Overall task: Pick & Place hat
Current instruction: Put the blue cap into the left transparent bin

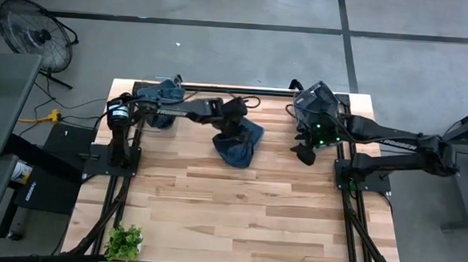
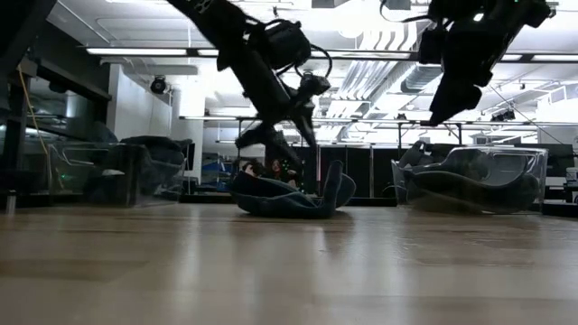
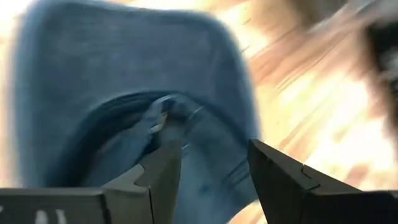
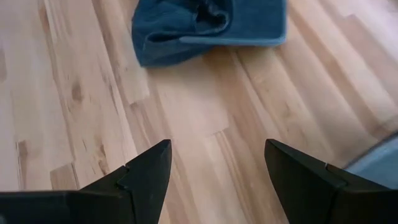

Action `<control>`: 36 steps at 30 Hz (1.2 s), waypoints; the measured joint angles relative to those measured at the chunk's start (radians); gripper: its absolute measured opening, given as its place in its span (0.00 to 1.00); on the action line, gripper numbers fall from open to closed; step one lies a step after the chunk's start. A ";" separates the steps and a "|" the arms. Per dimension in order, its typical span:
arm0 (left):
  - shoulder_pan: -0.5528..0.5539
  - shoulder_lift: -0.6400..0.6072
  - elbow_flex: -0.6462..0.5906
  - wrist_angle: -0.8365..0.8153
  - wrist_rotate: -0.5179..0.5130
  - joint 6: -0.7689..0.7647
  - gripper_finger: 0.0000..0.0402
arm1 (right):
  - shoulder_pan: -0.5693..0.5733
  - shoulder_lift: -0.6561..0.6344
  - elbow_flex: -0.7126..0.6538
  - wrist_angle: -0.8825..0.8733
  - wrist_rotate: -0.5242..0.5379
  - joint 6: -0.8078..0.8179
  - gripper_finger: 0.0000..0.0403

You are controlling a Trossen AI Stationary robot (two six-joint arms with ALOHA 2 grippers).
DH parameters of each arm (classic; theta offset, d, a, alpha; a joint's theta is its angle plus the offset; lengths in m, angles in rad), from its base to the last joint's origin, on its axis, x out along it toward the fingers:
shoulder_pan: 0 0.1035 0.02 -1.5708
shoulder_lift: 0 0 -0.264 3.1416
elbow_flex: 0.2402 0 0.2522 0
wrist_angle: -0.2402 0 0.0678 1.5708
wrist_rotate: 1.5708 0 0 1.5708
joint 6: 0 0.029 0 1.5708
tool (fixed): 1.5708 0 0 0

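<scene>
A blue denim hat (image 1: 237, 145) lies crumpled on the wooden table, back of centre, and it also shows in the low view (image 2: 289, 197). In the left wrist view the hat (image 3: 124, 93) shows its hollow inside turned upward. My left gripper (image 3: 214, 155) hovers open just above it (image 2: 271, 135), with its fingers clear of the cloth. Open and with nothing between its fingers, my right gripper (image 4: 217, 149) hangs over bare wood toward the table's right side (image 1: 303, 155). The hat (image 4: 205, 28) lies beyond it.
A clear bin with blue hats (image 1: 160, 95) stands at the far left of the table. A second clear bin with dark hats (image 1: 319, 107) stands at the far right, close behind my right gripper. A small green plant (image 1: 124, 241) sits at the near left corner.
</scene>
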 joint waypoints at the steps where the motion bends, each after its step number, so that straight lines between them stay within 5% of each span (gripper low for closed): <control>1: 0.007 0.002 0.032 -0.073 -0.003 0.044 0.45 | 0.007 0.013 0.000 0.004 0.001 -0.002 0.62; 9: 0.021 0.001 0.180 -0.441 -0.175 0.439 0.45 | 0.034 0.075 0.000 0.050 0.011 -0.003 0.62; 16: 0.011 0.007 0.188 -0.589 -0.138 0.714 0.61 | 0.034 0.080 0.000 0.068 0.013 -0.014 0.62; 24: -0.023 0.027 0.188 -0.613 -0.218 0.778 0.86 | 0.034 0.080 0.000 0.085 0.009 0.001 0.62; 36: -0.040 0.028 0.117 -0.629 -0.266 0.847 0.88 | 0.034 0.080 0.000 0.087 0.009 -0.002 0.62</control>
